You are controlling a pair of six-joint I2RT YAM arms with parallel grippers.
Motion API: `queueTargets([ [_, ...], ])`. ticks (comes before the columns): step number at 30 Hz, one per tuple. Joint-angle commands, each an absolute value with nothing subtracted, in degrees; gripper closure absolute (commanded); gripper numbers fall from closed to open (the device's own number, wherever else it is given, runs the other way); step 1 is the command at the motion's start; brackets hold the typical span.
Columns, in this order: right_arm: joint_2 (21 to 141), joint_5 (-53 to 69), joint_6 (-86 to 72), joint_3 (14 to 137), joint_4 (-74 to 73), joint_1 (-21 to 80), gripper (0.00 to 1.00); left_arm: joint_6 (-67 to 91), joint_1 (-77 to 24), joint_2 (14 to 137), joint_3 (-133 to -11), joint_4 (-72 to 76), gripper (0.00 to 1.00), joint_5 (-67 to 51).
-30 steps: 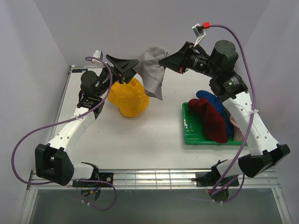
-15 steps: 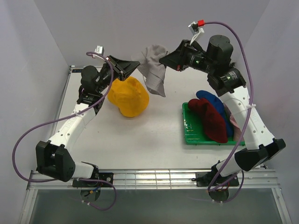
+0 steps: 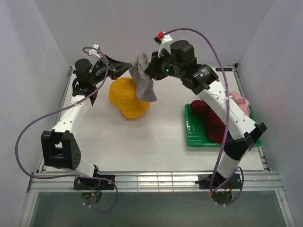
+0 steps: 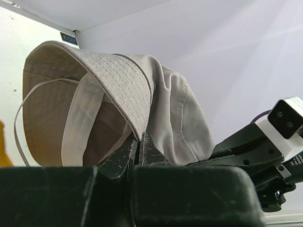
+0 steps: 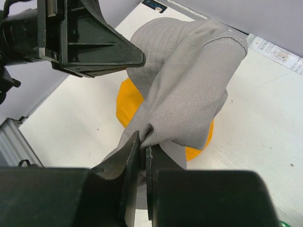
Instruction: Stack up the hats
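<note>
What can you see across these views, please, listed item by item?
grey hat: one, grey, held aloft between both grippers
yellow hat: one, yellow, on the table below it
green tray: one, green, right side of table
dark red hat: one, dark red, in the green tray
pink hat: one, pink, behind the right arm
left gripper: one, black, shut on the grey hat
right gripper: one, black, shut on the grey hat

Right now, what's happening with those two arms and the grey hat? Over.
Left pincer and right pincer both shut on grey hat, held aloft between them. Yellow hat on table beneath. No obstruction seen.
</note>
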State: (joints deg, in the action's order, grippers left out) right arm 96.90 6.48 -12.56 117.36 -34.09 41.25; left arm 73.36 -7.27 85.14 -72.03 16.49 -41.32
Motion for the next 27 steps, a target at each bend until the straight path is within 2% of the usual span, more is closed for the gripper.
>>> queueTargets([
  [1,98.17,-1.84,-7.91,121.11,-34.98,43.42,0.92,71.28,-4.75,85.08,-73.83,16.08,1.00,-48.25],
  [21,104.76,-6.85,-6.51,122.43,-32.87,48.42,0.92,68.03,9.58,82.35,-65.83,13.10,1.00,-58.62],
  [27,106.61,-6.86,-6.85,123.92,-33.13,49.74,0.86,67.85,12.48,81.39,-63.20,12.48,1.00,-60.12],
])
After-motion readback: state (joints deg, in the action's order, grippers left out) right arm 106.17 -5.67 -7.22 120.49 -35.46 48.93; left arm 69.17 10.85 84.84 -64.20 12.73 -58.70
